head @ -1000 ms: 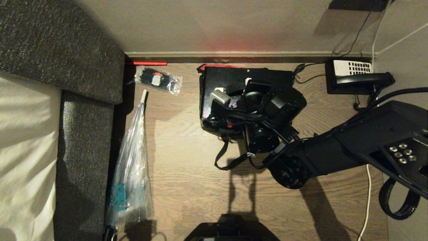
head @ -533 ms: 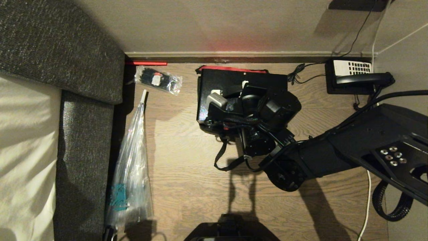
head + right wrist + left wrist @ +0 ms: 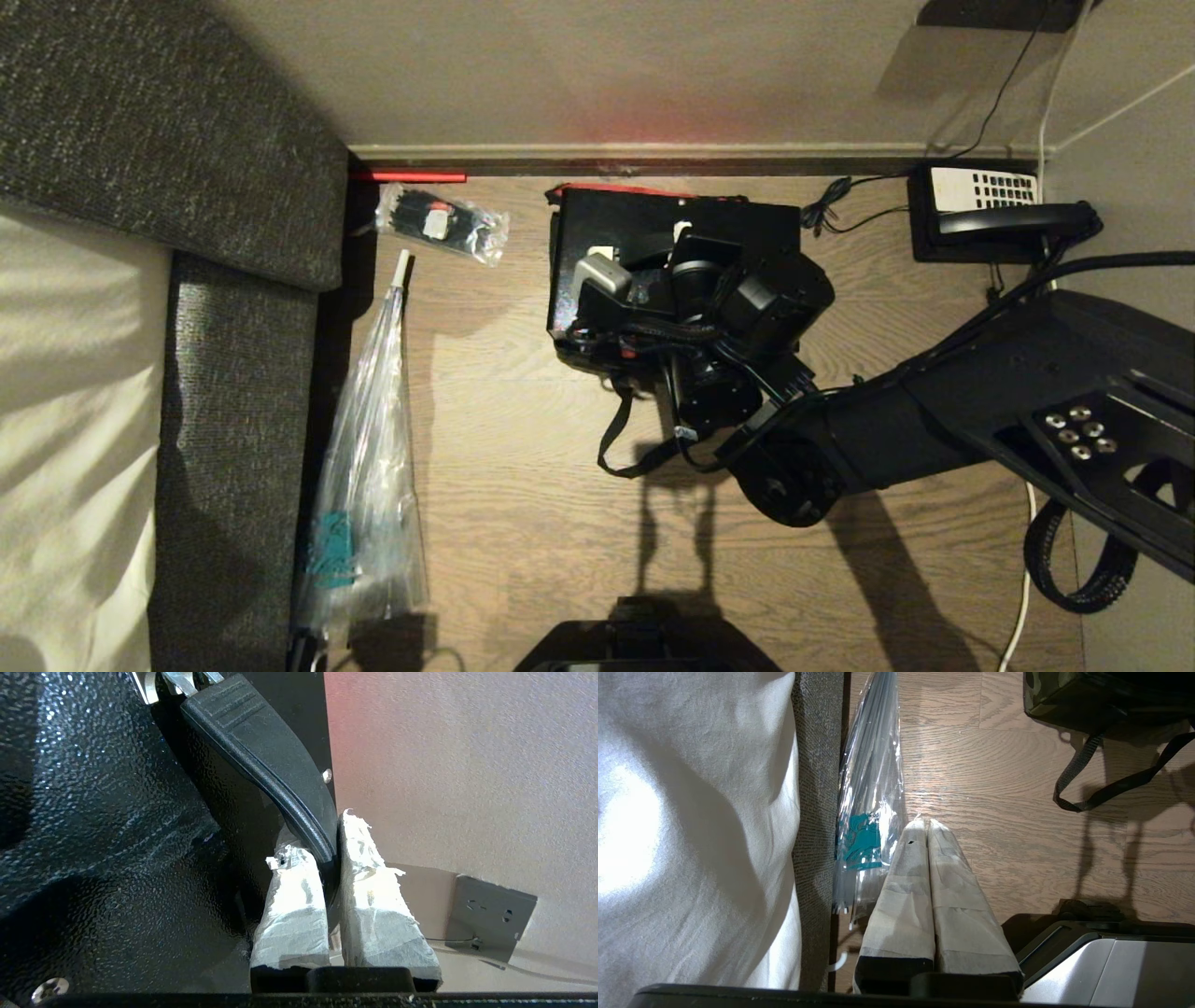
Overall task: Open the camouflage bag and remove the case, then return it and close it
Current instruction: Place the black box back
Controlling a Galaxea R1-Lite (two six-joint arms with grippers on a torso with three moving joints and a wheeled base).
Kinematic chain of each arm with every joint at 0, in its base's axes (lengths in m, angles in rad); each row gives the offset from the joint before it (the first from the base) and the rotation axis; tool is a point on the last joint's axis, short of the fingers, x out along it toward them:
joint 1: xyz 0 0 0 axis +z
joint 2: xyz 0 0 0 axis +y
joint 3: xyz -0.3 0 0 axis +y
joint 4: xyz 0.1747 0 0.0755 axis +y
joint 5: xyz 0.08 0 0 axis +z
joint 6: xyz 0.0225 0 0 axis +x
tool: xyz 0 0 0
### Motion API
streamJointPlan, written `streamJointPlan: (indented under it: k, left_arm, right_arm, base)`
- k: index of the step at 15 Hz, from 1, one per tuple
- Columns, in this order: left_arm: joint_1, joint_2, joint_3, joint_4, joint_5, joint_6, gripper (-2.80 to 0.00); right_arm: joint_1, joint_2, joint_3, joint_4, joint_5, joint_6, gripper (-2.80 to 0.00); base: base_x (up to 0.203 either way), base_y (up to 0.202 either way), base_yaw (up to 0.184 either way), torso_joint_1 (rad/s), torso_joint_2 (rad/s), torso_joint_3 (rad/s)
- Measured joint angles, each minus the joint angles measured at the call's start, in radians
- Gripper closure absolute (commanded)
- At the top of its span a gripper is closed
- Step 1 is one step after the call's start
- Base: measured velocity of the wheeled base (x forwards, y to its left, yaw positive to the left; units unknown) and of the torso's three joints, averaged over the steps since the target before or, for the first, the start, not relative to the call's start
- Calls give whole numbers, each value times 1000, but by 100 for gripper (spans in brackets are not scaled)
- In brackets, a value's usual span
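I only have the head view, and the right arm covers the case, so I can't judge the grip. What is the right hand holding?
Observer: The right wrist view shows the right hand shut on the case's black handle, which is pinched between its two taped fingers.
Operator: Where along the handle?
Observer: Away from the metal bracket at the handle's one visible end. The speckled case lies right beside the fingers.
Operator: The left hand isn't in my view. Where is it?
Observer: The left hand is shut and empty. It hangs above the floor next to the clear folded umbrella.
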Motion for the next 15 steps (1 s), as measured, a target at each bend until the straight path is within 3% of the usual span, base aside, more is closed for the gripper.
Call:
streamJointPlan:
  k: [15]
  left_arm:
    - [0,0,0,0,0,0,0]
  right_arm:
    - [-42,79,-30,-13,32,28,0]
  base:
    - [0,0,0,0,0,0]
